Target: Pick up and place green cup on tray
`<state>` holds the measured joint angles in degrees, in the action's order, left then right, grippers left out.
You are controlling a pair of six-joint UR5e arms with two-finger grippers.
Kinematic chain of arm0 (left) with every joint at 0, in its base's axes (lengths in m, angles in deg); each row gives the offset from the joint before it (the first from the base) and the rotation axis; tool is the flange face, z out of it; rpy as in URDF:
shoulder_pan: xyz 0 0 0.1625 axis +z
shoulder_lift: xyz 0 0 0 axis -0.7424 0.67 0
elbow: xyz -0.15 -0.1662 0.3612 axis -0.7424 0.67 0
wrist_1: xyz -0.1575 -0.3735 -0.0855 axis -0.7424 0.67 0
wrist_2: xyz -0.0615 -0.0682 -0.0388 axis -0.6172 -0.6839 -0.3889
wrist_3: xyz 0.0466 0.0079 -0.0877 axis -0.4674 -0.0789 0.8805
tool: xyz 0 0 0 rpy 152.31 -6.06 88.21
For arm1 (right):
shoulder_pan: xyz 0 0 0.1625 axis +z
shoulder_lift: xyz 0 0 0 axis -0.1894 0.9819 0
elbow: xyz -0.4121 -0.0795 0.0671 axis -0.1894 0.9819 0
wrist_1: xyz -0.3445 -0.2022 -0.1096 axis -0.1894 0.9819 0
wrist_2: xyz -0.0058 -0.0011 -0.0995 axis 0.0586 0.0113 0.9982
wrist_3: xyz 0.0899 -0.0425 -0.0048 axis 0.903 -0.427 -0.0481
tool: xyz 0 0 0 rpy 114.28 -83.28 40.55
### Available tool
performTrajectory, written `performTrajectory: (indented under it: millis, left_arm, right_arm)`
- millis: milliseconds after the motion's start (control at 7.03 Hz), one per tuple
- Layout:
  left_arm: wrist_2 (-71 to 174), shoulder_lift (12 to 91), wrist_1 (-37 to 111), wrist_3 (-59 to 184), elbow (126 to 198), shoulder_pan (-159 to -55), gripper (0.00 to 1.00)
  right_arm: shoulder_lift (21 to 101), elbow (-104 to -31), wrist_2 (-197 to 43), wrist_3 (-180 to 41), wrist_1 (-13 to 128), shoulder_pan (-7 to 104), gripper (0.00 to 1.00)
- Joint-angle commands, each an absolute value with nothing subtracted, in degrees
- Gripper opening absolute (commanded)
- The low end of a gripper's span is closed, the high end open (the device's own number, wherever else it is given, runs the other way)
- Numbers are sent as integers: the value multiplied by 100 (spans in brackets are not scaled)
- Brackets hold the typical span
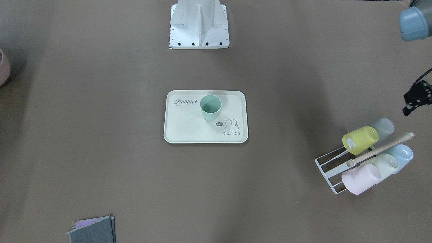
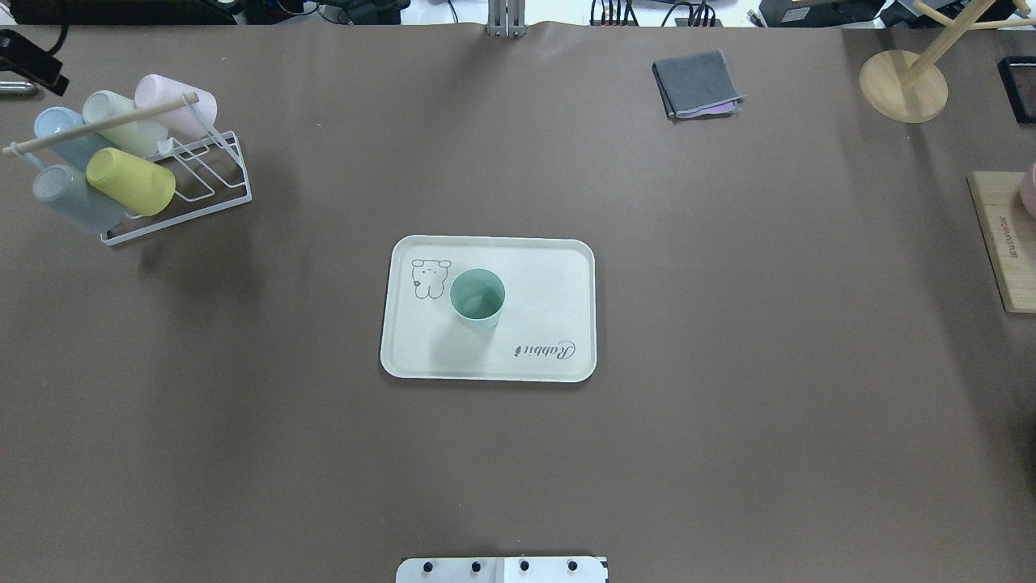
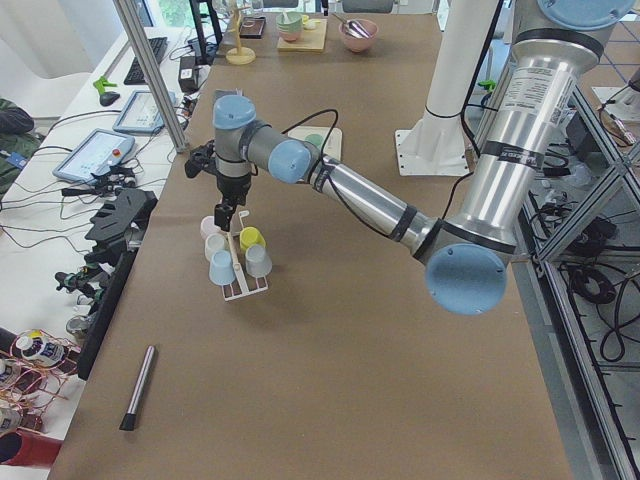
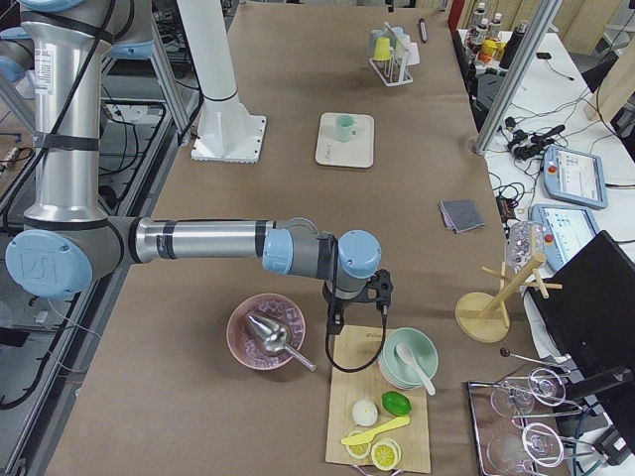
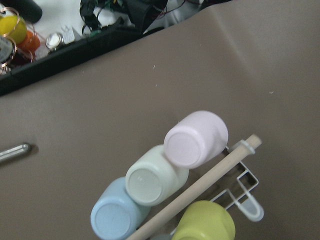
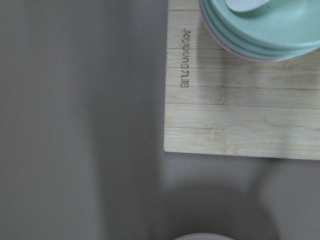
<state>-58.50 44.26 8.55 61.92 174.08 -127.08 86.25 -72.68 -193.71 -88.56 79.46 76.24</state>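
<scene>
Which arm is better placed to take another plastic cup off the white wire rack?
Probably the left: the left gripper hangs above the white wire rack, while the right gripper is beside the bamboo board at the table's other end.

A cream rectangular tray with rounded corners (image 4: 347, 151) lies far up the brown table, and a small mint-green plastic cup (image 4: 343, 126) stands upright on it. Well apart from the tray, the near right arm's black gripper (image 4: 333, 319) hangs between a pink bowl holding a metal scoop (image 4: 243, 337) and a bamboo cutting board (image 4: 357, 377). Its fingers are parted.
</scene>
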Motion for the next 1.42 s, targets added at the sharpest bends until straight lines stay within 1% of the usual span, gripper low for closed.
performTrajectory:
  millis: [0, 142, 427, 569, 711, 853, 995, 1280]
  left_arm:
    - [-6360, 3237, 906, 6153, 17573, -13265, 98]
    - [-6360, 2640, 906, 6153, 17731, -13283, 98]
    - [-6360, 1891, 915, 6048, 17750, -13502, 98]
    - [-6351, 1643, 889, 5395, 17759, -13790, 98]
    - [-6290, 1589, 871, 4666, 17690, -14106, 98]
    - [-6316, 1606, 906, 4493, 17480, -14214, 98]
    - [-6333, 1614, 889, 4492, 17626, -14224, 98]
    - [-6290, 1667, 889, 4431, 17592, -14215, 98]
  right_arm:
    - [8628, -7277, -19391, -8853, 7949, 7627, 100]
    - [8628, -7286, -19392, -8853, 7949, 7627, 100]
    - [8619, -7286, -19383, -8853, 7949, 7627, 100]
    - [8619, -7269, -19383, -8853, 7949, 7627, 100]
    - [8628, -7260, -19374, -8861, 7949, 7627, 100]
    - [8628, -7260, -19374, -8861, 7949, 7627, 100]
    - [8628, -7268, -19383, -8853, 7949, 7627, 100]
    - [8628, -7286, -19383, -8853, 7949, 7627, 100]
